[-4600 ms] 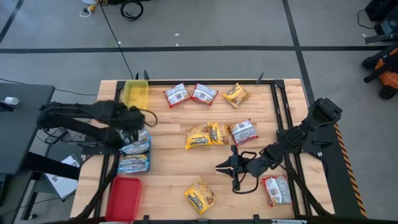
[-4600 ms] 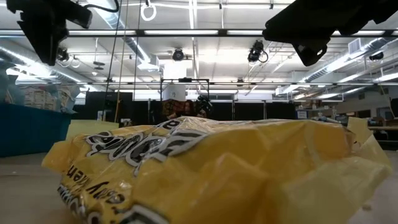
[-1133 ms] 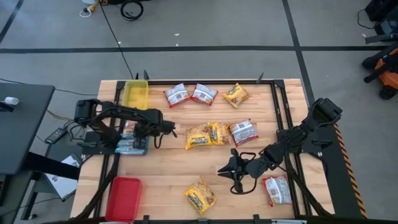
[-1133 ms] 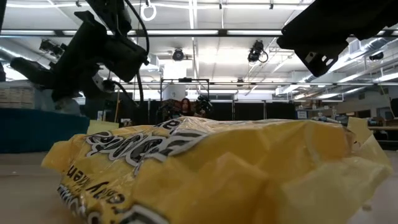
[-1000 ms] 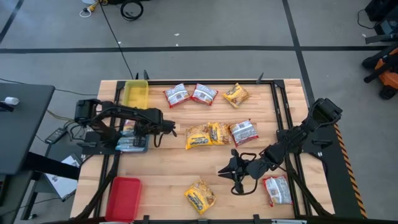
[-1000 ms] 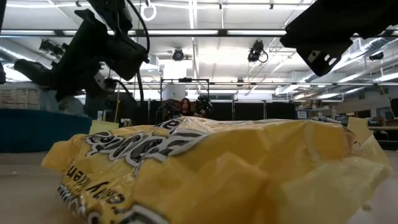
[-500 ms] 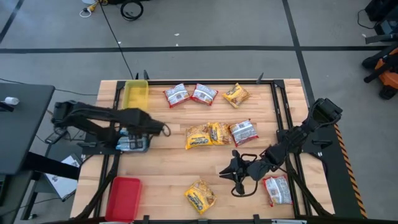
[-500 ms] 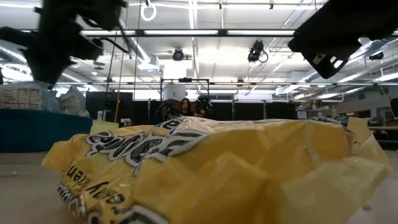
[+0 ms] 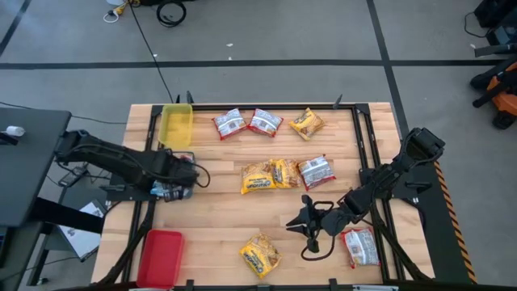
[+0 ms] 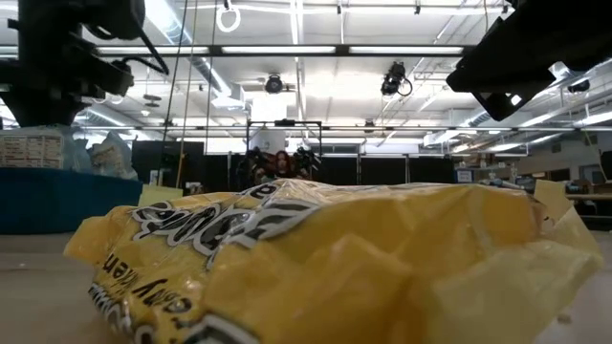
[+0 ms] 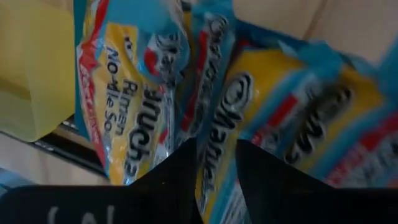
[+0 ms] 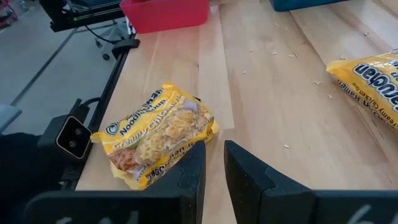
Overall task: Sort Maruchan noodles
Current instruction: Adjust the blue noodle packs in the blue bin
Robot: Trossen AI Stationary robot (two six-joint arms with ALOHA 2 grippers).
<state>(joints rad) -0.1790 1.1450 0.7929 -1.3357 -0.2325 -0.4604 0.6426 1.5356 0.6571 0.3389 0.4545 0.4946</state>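
Observation:
Maruchan packets lie flat on the table: two red-and-white (image 9: 229, 124) (image 9: 265, 122) and a yellow one (image 9: 306, 123) at the far side. Two yellow (image 9: 258, 177) (image 9: 284, 172) and a red one (image 9: 316, 171) lie mid-table. One yellow (image 9: 260, 255) (image 12: 155, 143) is near the front, and one red (image 9: 359, 246) is by the right rail. Blue packets (image 11: 143, 93) fill the blue tray (image 10: 48, 196). My left gripper (image 9: 184, 179) (image 11: 214, 152) hovers close over them, open by a narrow gap. My right gripper (image 9: 300, 226) (image 12: 214, 158) is nearly shut and points at the front yellow packet, a little short of it.
A yellow tray (image 9: 176, 123) stands at the far left and a red tray (image 9: 161, 257) (image 12: 165, 12) at the near left. Dark rails run along the table's left and right sides. Bare wood lies between the mid-table packets and the front yellow packet (image 10: 335, 258).
My left gripper has come down near the table's left edge. It now sits over the blue tray, with the arm stretched out lower. The blue tray has shifted toward the far side; nothing else on the table has moved.

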